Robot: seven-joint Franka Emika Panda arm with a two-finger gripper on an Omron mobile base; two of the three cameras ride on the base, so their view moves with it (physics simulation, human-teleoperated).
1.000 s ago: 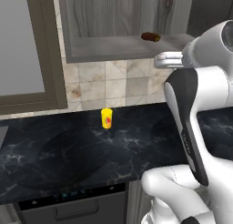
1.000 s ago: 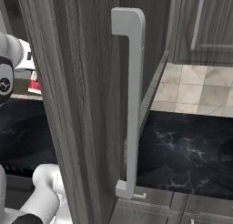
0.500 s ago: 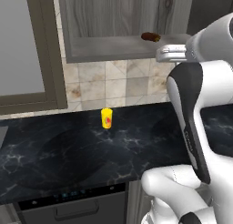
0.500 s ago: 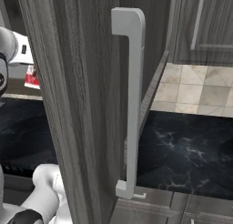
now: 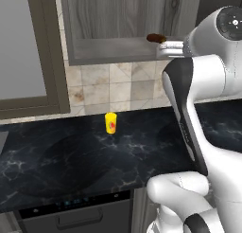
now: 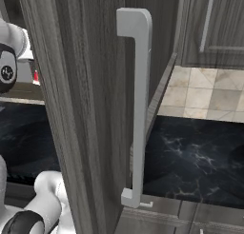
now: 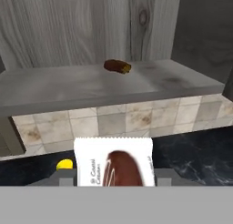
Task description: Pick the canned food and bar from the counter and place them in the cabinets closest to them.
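Window point(image 5: 23, 52) at the far left of the left base view, then the open wall cabinet point(image 5: 118, 49) with its grey shelf floor, and on that floor near its right end one small brown item point(image 5: 156, 38), too small to name. Below, one yellow cup-like container point(image 5: 110, 122) with a red mark stands alone on the black marble counter point(image 5: 71, 161), well apart from the cabinet above. The white arm rises at the right, its hand level with the shelf edge.

The hand view adds what the base views hide: one bar point(image 7: 113, 163) in a white wrapper with a brown picture sits in the claw point(image 7: 113, 175), which is clenched on it, just below and in front of the shelf. The brown item point(image 7: 117, 66) lies farther back on the shelf floor.

The right base view is mostly an open cabinet door point(image 6: 81, 109) with one pale bar handle point(image 6: 137, 109); a sliver of red point(image 6: 36, 76) peeks at its left edge, unidentifiable.
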